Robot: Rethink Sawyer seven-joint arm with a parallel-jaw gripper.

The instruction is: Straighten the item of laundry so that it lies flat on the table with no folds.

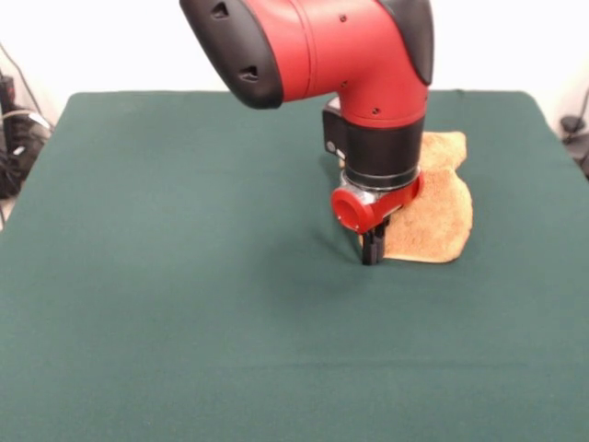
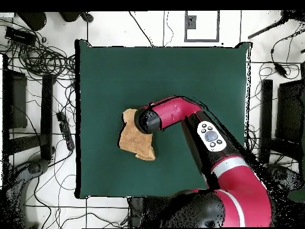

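Note:
The golden-orange towel lies rumpled on the dark green table, right of centre, with its edges uneven and part of it hidden behind my arm. My gripper points straight down and reaches the table surface at the towel's near left corner. From here its tips read as one dark block. In the overhead view the towel lies left of the table's centre, and the arm's wrist covers its upper right part and hides the gripper.
The red and black arm comes down over the far right part of the table. Cables and stands lie on the floor around the table.

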